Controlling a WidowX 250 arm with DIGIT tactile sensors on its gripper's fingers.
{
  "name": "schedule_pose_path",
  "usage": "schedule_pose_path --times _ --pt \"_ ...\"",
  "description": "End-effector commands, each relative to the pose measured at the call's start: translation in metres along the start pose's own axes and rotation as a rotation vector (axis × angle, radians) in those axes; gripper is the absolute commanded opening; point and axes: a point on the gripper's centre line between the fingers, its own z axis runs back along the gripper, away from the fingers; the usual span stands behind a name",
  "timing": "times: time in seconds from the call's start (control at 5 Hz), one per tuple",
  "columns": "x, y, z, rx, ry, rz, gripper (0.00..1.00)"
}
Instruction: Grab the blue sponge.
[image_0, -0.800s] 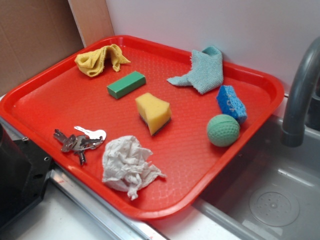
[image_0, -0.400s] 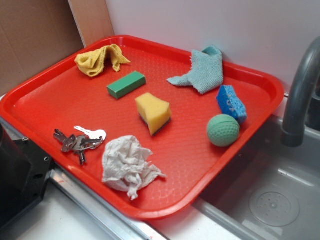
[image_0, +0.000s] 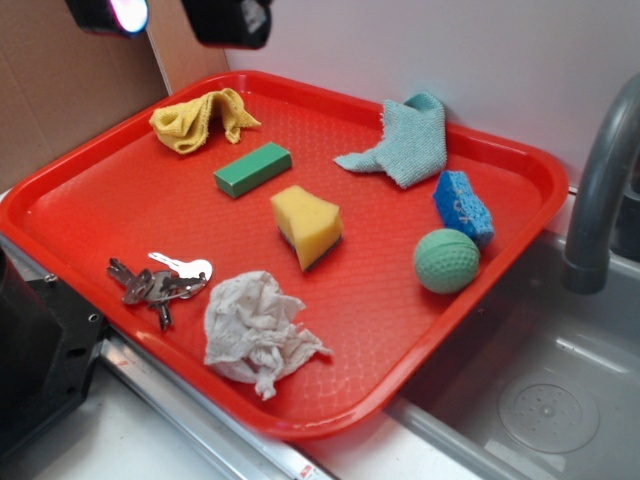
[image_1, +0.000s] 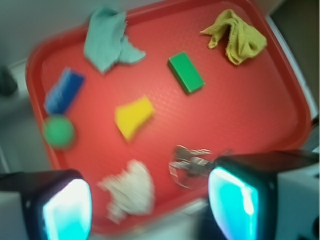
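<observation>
The blue sponge (image_0: 463, 206) lies on the red tray (image_0: 120, 180) near its right rim, between the green ball (image_0: 446, 260) and the teal cloth (image_0: 408, 141). In the blurred wrist view the blue sponge (image_1: 64, 90) sits at the left, above the green ball (image_1: 59, 131). My gripper (image_0: 168, 12) hangs high at the top left of the exterior view, far from the sponge. Its fingertips (image_1: 67, 207) stand wide apart at the bottom of the wrist view, so the gripper (image_1: 150, 205) is open with nothing between them.
On the tray also lie a yellow wedge sponge (image_0: 307, 226), a green block (image_0: 252, 168), a yellow cloth (image_0: 203, 118), keys (image_0: 158, 279) and a crumpled paper towel (image_0: 256, 330). A sink (image_0: 545, 390) with a grey faucet (image_0: 598, 190) is to the right. A wall stands behind.
My gripper has come into the exterior view at the top left; earlier it was out of frame. The objects on the tray have not moved.
</observation>
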Motion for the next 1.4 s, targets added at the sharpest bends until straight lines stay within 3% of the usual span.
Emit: schedule_pose_path --times 0.0,0.2,0.4,0.6,0.8,1.0,1.2 --pt "0.010 -0.004 0.012 -0.040 -0.027 0.013 1.00" --pt "0.010 -0.004 0.012 -0.040 -0.027 0.013 1.00" --pt "0.027 -0.033 -0.029 -0.072 -0.024 -0.135 1.00" --pt "0.043 -0.059 -0.051 -0.157 -0.124 -0.117 1.00" --pt "0.047 -0.074 -0.079 -0.163 -0.096 -0.089 1.00" --pt "0.051 -0.094 -0.108 -0.088 -0.027 -0.052 1.00" --pt "0.057 -0.113 -0.125 -0.050 -0.019 -0.062 1.00"
